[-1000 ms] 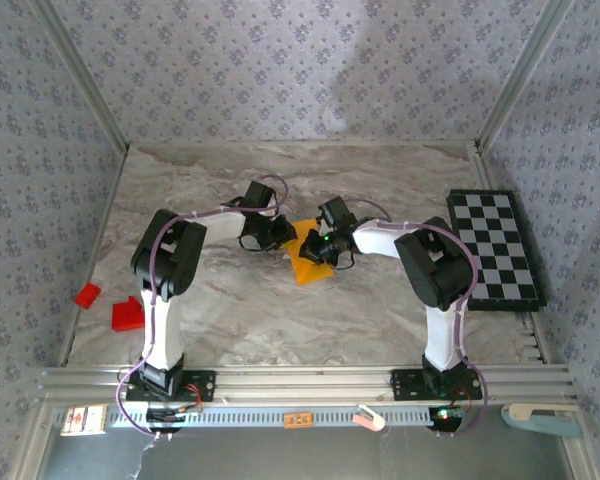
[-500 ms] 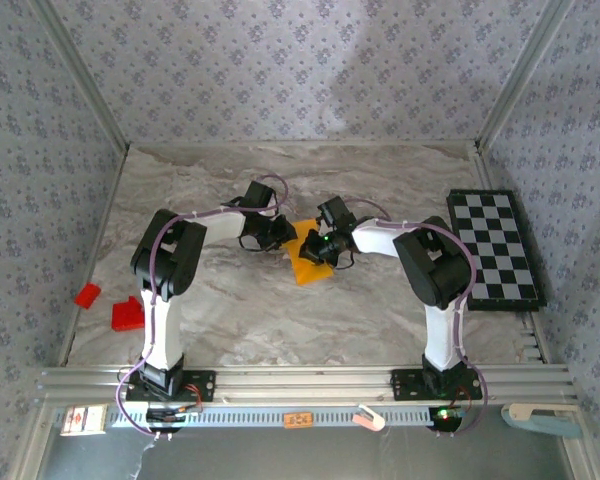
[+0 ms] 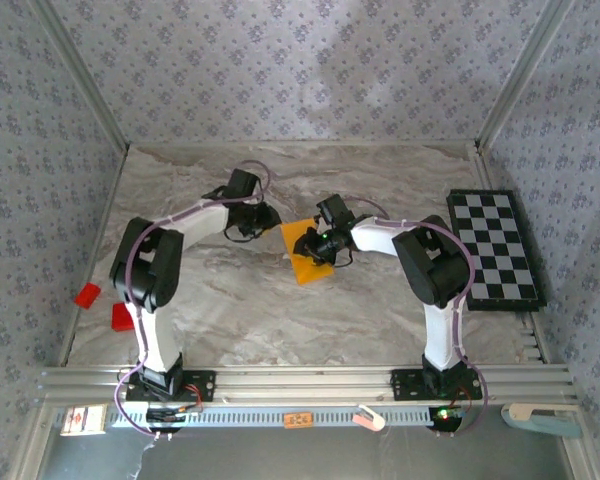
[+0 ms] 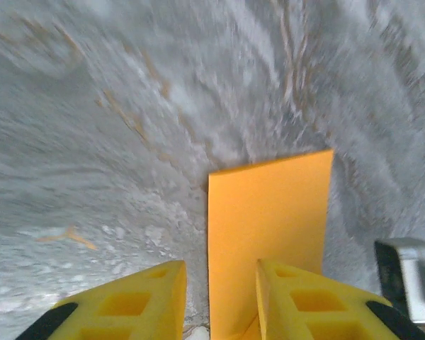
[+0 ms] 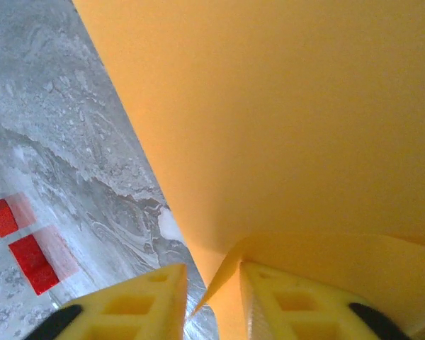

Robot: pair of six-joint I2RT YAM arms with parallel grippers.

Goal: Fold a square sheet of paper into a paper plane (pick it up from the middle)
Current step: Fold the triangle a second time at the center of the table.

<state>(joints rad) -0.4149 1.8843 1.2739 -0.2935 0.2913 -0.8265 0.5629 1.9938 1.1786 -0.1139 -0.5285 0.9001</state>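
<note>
Left pincer [image 3: 270, 219] drawn leftward, beside square sheet [image 3: 300, 257]

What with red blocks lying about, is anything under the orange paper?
The paper lies on the marbled table, which shows at its edges; whatever it covers is hidden.

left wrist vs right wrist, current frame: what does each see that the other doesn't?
Left wrist: the orange paper's far edge with both corners, and a black-and-silver part at the right edge. Right wrist: two red blocks and a lifted paper flap by the fingers. Shared: orange paper on the marble table.
</note>
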